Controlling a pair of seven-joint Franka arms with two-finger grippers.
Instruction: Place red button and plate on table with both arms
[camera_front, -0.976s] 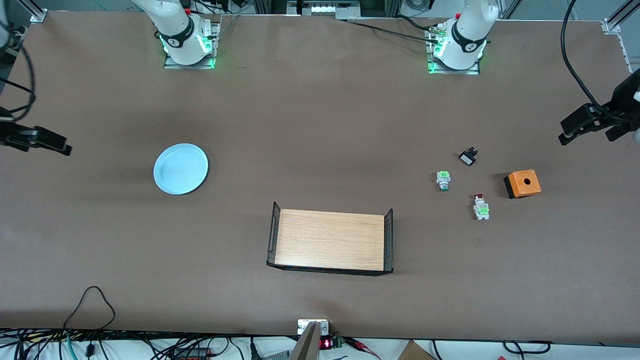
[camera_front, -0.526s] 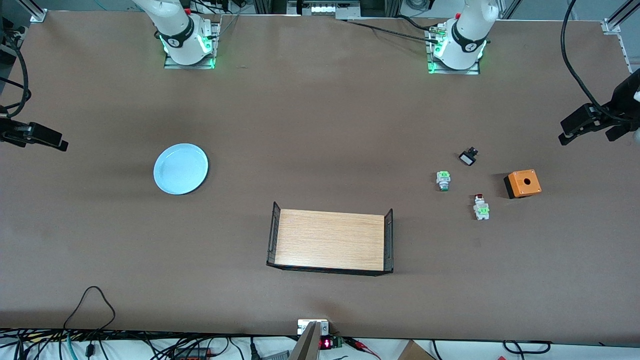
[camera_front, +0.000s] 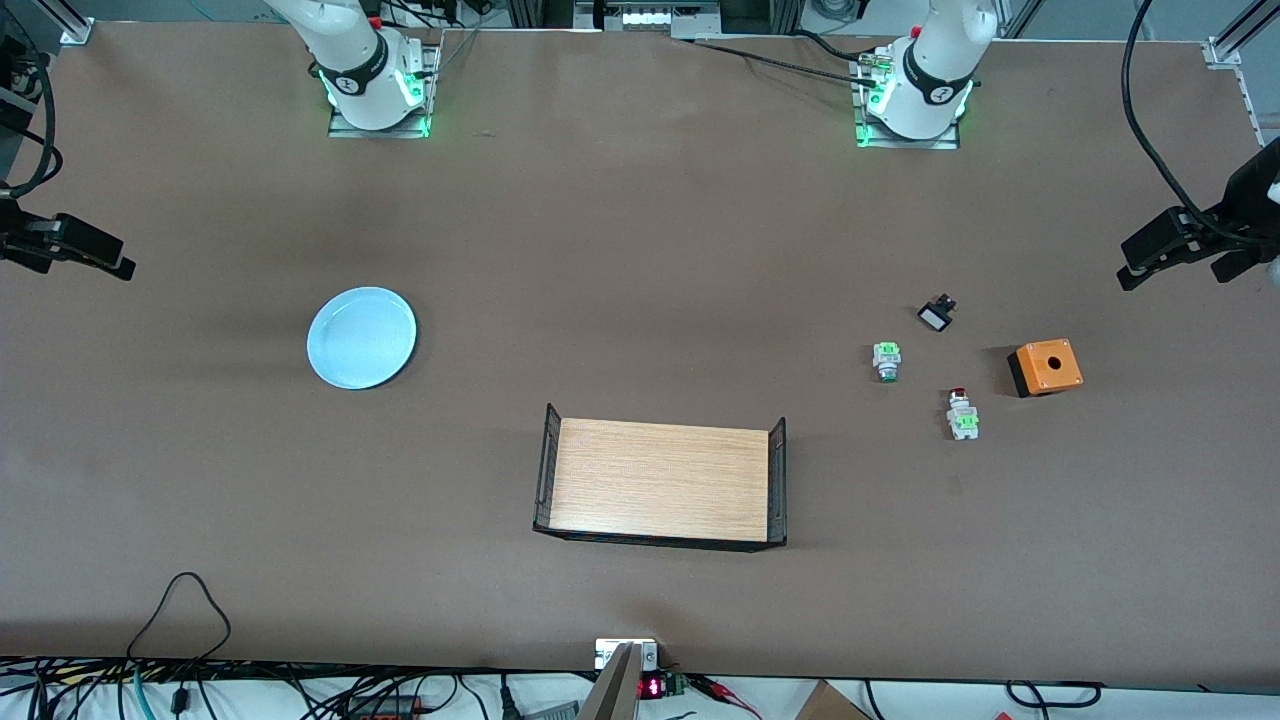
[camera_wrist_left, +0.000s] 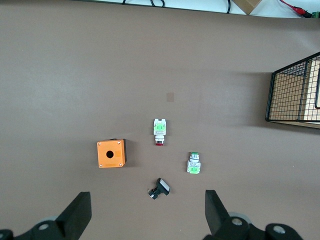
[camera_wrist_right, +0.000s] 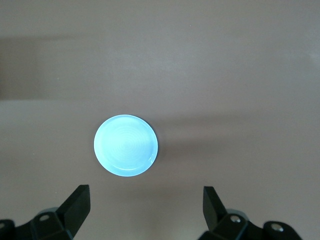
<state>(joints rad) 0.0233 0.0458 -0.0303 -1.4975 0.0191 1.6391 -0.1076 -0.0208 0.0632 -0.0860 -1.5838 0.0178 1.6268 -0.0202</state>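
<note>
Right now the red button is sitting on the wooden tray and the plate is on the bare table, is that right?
Not quite. The red button lies on the bare table, beside the orange box, not on the wooden tray. The front view shows it. The plate is on the bare table, as you said.

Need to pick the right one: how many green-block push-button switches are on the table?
2. The red button lies beside the orange box, nearer the front camera. The green-capped switch lies beside it, toward the wooden tray. None look hidden.
</note>
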